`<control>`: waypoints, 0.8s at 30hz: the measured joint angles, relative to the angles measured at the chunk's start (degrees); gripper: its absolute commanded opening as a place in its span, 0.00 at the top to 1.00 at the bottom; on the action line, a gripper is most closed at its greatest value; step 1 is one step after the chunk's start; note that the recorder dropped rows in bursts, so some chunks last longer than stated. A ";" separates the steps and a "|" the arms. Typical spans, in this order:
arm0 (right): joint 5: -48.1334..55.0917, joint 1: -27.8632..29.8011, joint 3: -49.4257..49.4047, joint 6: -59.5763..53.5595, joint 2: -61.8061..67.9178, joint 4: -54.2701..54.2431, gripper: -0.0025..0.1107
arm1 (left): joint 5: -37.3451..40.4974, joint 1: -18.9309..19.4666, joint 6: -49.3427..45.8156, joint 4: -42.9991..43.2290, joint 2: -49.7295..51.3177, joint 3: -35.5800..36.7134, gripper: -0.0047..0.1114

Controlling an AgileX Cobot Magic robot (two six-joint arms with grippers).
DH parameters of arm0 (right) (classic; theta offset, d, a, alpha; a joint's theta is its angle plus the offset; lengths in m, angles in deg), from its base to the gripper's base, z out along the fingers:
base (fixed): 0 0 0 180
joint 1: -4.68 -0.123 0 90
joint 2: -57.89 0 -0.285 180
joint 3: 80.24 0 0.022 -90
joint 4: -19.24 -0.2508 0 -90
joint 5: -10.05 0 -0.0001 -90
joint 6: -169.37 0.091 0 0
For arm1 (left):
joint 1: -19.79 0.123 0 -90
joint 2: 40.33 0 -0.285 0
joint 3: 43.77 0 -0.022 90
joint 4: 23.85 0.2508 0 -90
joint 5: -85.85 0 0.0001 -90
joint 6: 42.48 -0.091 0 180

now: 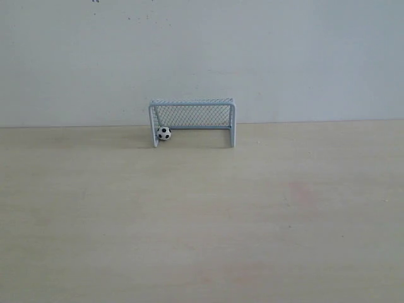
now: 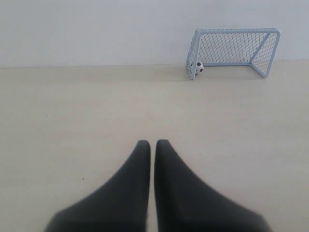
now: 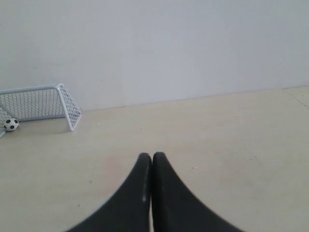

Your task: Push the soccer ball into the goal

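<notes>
White-framed goal (image 1: 192,101) with fine grey mesh stands on the pale wood-grain table (image 1: 202,221). The round, black-patched soccer ball (image 1: 164,133) sits inside its mouth, beside the post nearer the left arm. Left gripper (image 2: 152,144) and right gripper (image 3: 152,156): smooth black tapered fingers closed together, empty, well apart from the goal.

pale wooden table (image 1: 202,240), goal (image 1: 192,101) at far edge, soccer ball (image 1: 164,133) inside

— What is the left gripper (image 2: 152,143) showing?
— Two matte black fingers (image 2: 130,193), each flaring broad at the base and tapering to a rounded tip.
— And the right gripper (image 3: 152,155)?
— It is looking the same: smooth, black, curving.
</notes>
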 measured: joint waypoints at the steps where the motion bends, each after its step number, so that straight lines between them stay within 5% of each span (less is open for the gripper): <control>1: 0.52 0.00 0.00 0.00 -0.37 0.42 0.98 | 0.00 0.00 0.00 0.00 0.00 0.00 0.92; 24: 12.32 0.00 -0.33 -0.74 -2.70 1.52 0.98 | 0.00 0.00 0.00 0.00 0.00 0.00 0.92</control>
